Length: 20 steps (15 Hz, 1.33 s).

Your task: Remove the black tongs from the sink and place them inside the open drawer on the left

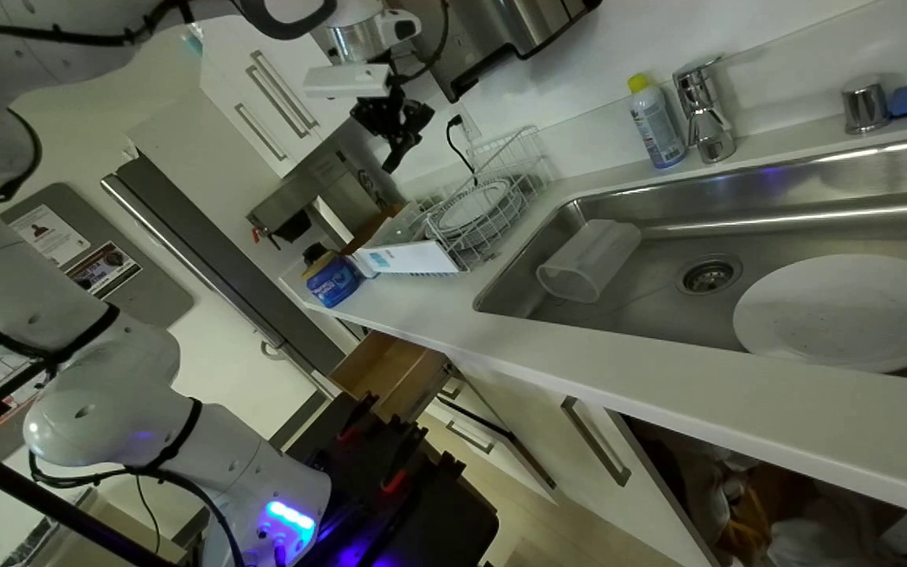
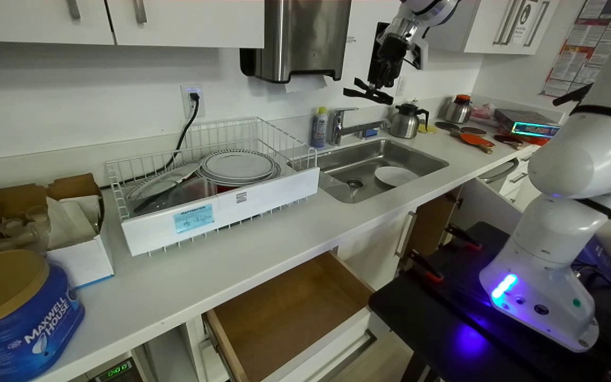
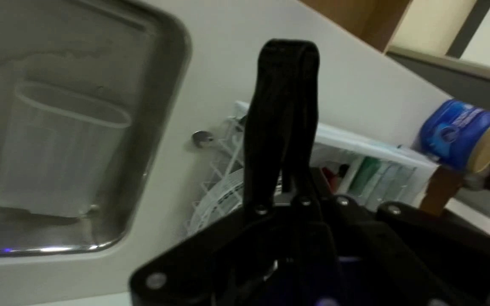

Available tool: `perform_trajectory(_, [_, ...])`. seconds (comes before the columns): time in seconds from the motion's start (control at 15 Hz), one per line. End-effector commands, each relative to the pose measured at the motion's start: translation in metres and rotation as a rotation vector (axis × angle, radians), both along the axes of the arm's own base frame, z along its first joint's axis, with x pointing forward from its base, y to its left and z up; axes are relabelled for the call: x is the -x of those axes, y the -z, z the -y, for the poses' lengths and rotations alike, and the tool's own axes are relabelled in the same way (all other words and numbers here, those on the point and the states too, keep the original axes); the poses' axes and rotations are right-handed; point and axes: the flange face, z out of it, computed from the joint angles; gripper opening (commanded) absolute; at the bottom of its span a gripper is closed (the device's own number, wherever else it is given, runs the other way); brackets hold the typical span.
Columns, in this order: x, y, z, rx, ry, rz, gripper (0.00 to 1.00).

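Observation:
My gripper (image 1: pixel 405 126) is shut on the black tongs (image 1: pixel 395 157) and holds them in the air, high above the counter. In an exterior view the gripper (image 2: pixel 377 85) hangs with the tongs (image 2: pixel 373 97) lying roughly level below it. In the wrist view the tongs (image 3: pixel 266 110) point up from the gripper (image 3: pixel 292 187), their rounded end at the top; the black fingertips hardly stand out from them. The sink (image 1: pixel 737 185) holds a white plate (image 1: pixel 855 307) and a clear plastic container (image 1: pixel 591 260). The drawer (image 2: pixel 289 313) stands open below the counter, its brown inside bare.
A white wire dish rack (image 2: pixel 220 201) with plates stands on the counter, beside a blue coffee tub (image 2: pixel 24 318) and a cardboard box. The towel dispenser (image 2: pixel 305 42), tap (image 1: pixel 705 118) and spray bottle (image 1: pixel 654 122) are at the wall. The counter edge overhangs the drawer.

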Motion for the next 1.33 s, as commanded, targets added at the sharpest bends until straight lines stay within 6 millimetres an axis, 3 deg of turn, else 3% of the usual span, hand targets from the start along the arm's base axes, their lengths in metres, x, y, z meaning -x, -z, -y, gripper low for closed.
perform_trajectory(0.0, [0.045,-0.022,-0.038,-0.100,-0.186,-0.012,0.01])
perform_trajectory(0.27, [0.078,-0.022,-0.092,-0.169,-0.417,-0.098,0.01])
perform_trajectory(0.33, [0.058,-0.024,-0.076,-0.137,-0.336,-0.082,0.03])
perform_trajectory(0.53, [0.068,-0.020,-0.098,-0.151,-0.397,-0.109,0.03])
perform_trajectory(0.73, [0.068,-0.018,-0.094,-0.156,-0.401,-0.104,0.01])
perform_trajectory(0.93, [0.085,-0.016,-0.139,-0.186,-0.540,-0.106,0.01])
perform_trajectory(1.27, [0.149,-0.011,-0.232,-0.251,-0.826,-0.098,0.01])
